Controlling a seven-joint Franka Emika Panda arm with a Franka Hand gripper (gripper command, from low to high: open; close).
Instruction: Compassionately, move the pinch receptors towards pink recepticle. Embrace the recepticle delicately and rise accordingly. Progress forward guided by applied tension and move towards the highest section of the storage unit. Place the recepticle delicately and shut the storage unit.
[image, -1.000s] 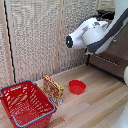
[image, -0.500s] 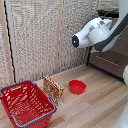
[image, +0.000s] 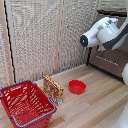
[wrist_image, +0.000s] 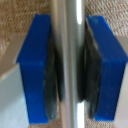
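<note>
Between the blue-tipped fingers (wrist_image: 68, 65), in the wrist view, a silver bar handle (wrist_image: 69, 40) is seen running lengthwise, with the dark pads pressed against it on both sides; the fingers are clamped on the handle. In the exterior view, the white arm (image: 102, 32) is raised at about two o'clock, beside the dark brown dresser (image: 111, 57) at three o'clock. Which drawer the handle belongs to cannot be told.

No pink cup is visible in either view, so it is judged to be already stowed, though that cannot be confirmed. Closing the drawer is judged to be the step in hand.

On the wooden worktop (image: 95, 107), a red basket (image: 25, 102) is placed at eight o'clock, a snack box (image: 52, 88) just beside it, and a red bowl (image: 77, 86) near the centre. All are well apart from the arm, and open room lies between the bowl and the dresser.
</note>
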